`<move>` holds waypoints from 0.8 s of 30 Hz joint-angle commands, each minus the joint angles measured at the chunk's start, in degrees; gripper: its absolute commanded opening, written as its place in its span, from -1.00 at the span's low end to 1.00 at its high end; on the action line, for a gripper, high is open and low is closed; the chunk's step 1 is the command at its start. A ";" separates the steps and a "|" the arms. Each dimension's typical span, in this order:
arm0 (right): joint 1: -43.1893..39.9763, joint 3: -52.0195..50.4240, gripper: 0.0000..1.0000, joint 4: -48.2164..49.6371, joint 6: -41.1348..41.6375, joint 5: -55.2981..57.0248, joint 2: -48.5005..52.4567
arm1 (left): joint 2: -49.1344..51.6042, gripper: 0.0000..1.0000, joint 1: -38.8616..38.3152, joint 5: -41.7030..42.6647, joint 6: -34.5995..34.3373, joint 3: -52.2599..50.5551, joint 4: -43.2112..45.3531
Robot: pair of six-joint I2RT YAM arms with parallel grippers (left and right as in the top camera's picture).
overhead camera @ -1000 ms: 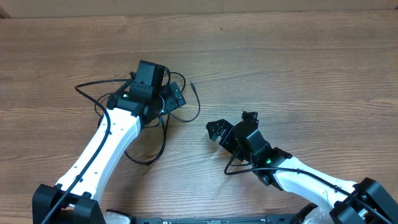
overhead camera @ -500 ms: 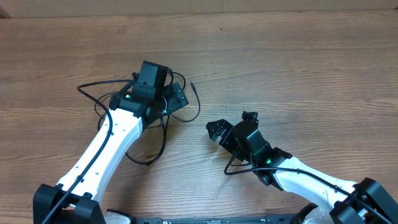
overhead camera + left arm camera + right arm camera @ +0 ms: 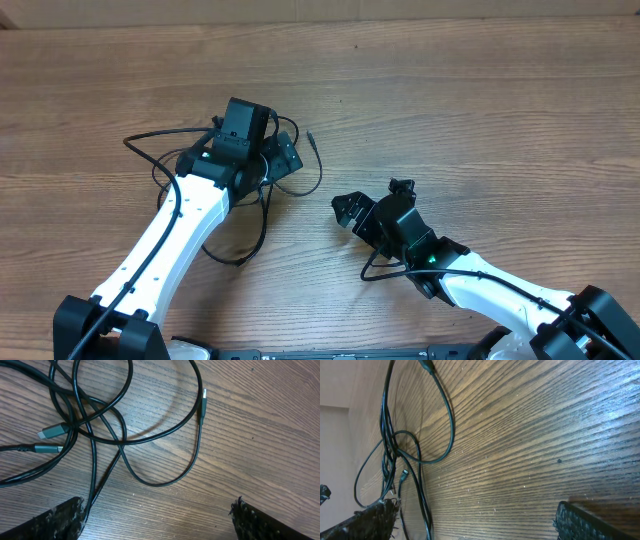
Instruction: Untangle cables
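The cables (image 3: pixel 300 185) are thin black wires lying in a tangle on the wooden table, partly hidden under my left gripper (image 3: pixel 278 158). One plug end (image 3: pixel 308 137) points to the far side. In the left wrist view the tangle (image 3: pixel 95 415) is at the upper left with two plug ends (image 3: pixel 50 432) close together and a third (image 3: pixel 202 400) at the upper right. My left gripper (image 3: pixel 157 520) is open above bare wood, one strand running beside its left finger. My right gripper (image 3: pixel 370 200) is open and empty, right of the cables; its own view (image 3: pixel 480 522) shows the cables (image 3: pixel 395 445) at left.
Cable loops reach left (image 3: pixel 130 142) and toward the front (image 3: pixel 235 258) around my left arm. The wooden table (image 3: pixel 480 100) spreads to the right and far side. A thicker black cable (image 3: pixel 375 272) is fixed to my right arm.
My left gripper has shifted slightly to the right, and the left cable loop has moved a little with it. The right arm has not moved.
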 commanded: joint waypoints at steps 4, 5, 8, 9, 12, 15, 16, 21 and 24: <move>-0.11 -0.02 0.99 0.42 0.22 0.35 -0.68 | -0.11 0.89 -0.48 -1.01 -0.59 -0.33 0.20; -0.11 -0.02 1.00 0.39 0.22 0.35 -0.68 | -0.11 0.89 -0.48 -1.01 -0.59 -0.33 0.22; -0.09 -0.02 1.00 0.39 0.22 0.35 -0.68 | -0.11 0.88 -0.48 -0.98 -0.59 -0.33 0.20; -0.11 -0.02 1.00 0.39 0.22 0.35 -0.68 | -0.11 0.88 -0.48 -0.98 -0.59 -0.33 0.20; -0.11 -0.02 0.99 0.39 0.22 0.35 -0.68 | -0.11 0.88 -0.48 -0.98 -0.59 -0.33 0.22; -0.09 -0.02 1.00 0.39 0.22 0.35 -0.68 | -0.11 0.87 -0.61 -0.96 -1.11 -0.33 0.15; -0.11 -0.02 1.00 0.39 0.22 0.35 -0.68 | -0.11 0.87 -0.79 -0.94 -1.53 -0.33 0.09; -0.11 -0.02 1.00 0.39 0.22 0.35 -0.68 | 0.33 0.82 -2.84 -1.68 -1.66 -0.83 0.09; -0.09 -0.02 1.00 0.37 0.22 0.37 -0.68 | 1.92 0.79 -4.20 -2.54 -1.68 -1.92 0.44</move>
